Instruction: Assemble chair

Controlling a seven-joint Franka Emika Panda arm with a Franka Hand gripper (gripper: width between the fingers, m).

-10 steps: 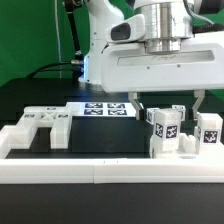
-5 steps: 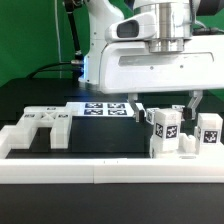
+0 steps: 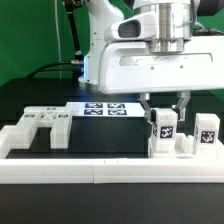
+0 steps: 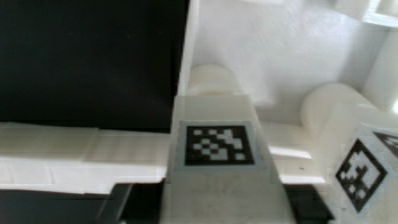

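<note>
Chair parts: 2 tagged posts, inner post (image 3: 164, 128) and outer post (image 3: 207, 130), at the exterior view's right; 1 slotted panel (image 3: 40, 124) at its left.
My gripper (image 3: 164, 110) points straight down, fingers flanking the inner post; whether I grip it, I cannot tell.

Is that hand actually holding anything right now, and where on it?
The hand looks pinched on the upright tagged chair post, near its top, with one finger on each side. The post is not lifted.
</note>
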